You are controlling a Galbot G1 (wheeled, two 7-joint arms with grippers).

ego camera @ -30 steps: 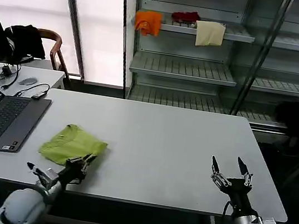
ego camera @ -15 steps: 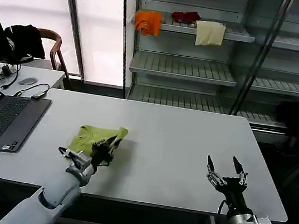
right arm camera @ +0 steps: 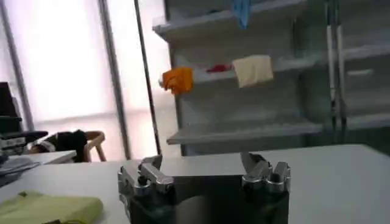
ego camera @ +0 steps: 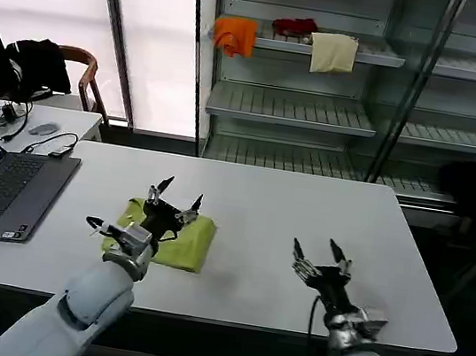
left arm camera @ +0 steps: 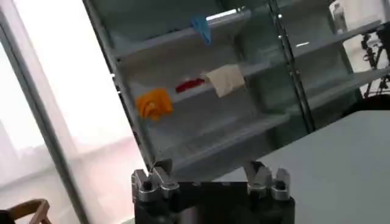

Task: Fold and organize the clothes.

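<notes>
The lime-green T-shirt (ego camera: 182, 243) lies folded into a small bundle on the white table (ego camera: 305, 206), left of the middle; its edge also shows in the right wrist view (right arm camera: 52, 207). My left gripper (ego camera: 180, 194) hovers over the bundle's far edge, tilted upward, open with nothing between its fingers; from its wrist, the left gripper (left arm camera: 207, 170) faces the shelves. My right gripper (ego camera: 316, 246) stands open and empty over the table to the right of the shirt, apart from it, and the right gripper (right arm camera: 201, 163) looks across the tabletop.
An open laptop (ego camera: 3, 192) sits at the table's left end. Behind the table a shelf unit (ego camera: 293, 107) holds an orange cloth (ego camera: 235, 34), a red item (ego camera: 295, 27) and a cream cloth (ego camera: 333, 53). A chair and side desk stand at far left.
The left gripper carried the shirt from the near left edge toward the middle, let go, and now stands open above it. The right gripper moved left and farther onto the table.
</notes>
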